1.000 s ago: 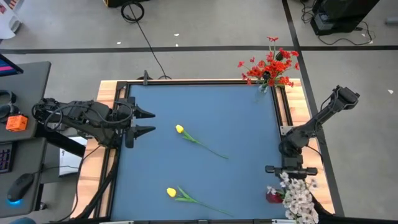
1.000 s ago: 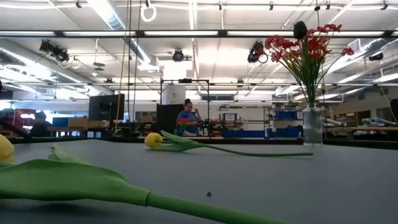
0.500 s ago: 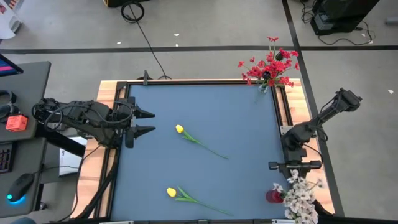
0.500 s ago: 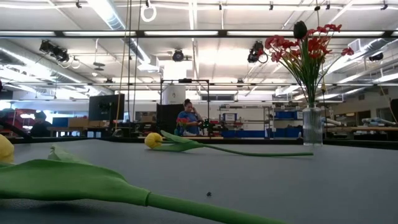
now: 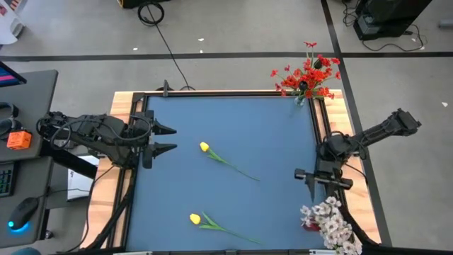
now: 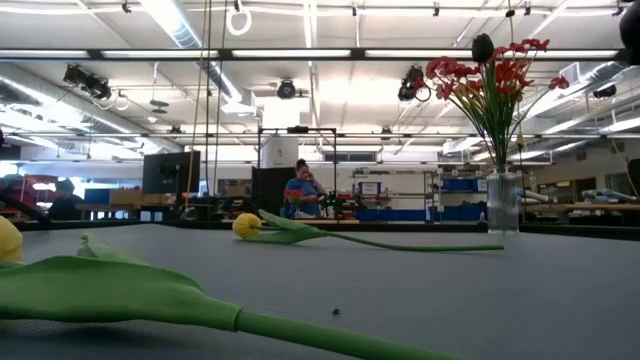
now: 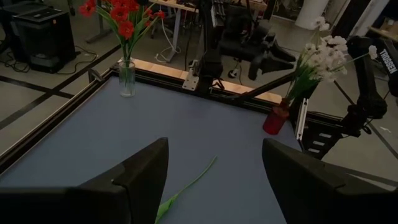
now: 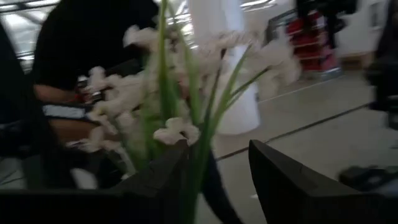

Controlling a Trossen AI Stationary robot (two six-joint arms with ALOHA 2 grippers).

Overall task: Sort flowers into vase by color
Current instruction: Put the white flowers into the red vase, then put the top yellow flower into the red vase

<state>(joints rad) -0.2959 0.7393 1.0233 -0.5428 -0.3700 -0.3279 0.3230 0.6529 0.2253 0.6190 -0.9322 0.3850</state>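
Note:
Two yellow tulips lie flat on the blue table: one near the middle (image 5: 204, 147), one by the near edge (image 5: 195, 219), which shows large in the low view (image 6: 100, 290). Red flowers (image 5: 306, 74) stand in a clear vase at the far right corner (image 6: 502, 205). A whitish-pink spray (image 5: 329, 221) stands in a small red vase (image 7: 273, 119) at the near right corner. My right gripper (image 5: 320, 185) is open just on the far side of that spray, whose stems (image 8: 199, 124) show between its fingers. My left gripper (image 5: 168, 139) waits open at the left edge.
A black rail and wooden border (image 5: 324, 127) frame the table. The stretch between the tulips and the right rail is bare blue surface (image 5: 283, 142). A desk with a keyboard and mouse stands off the left side. People are in the room far behind the table (image 6: 300, 190).
My right gripper has moved from beside the near right corner toward the far edge and a little to the left, over the table, with its elbow swinging out to the right. The whitish-pink spray has swayed leftward in its vase. The tulips and the left arm have kept still.

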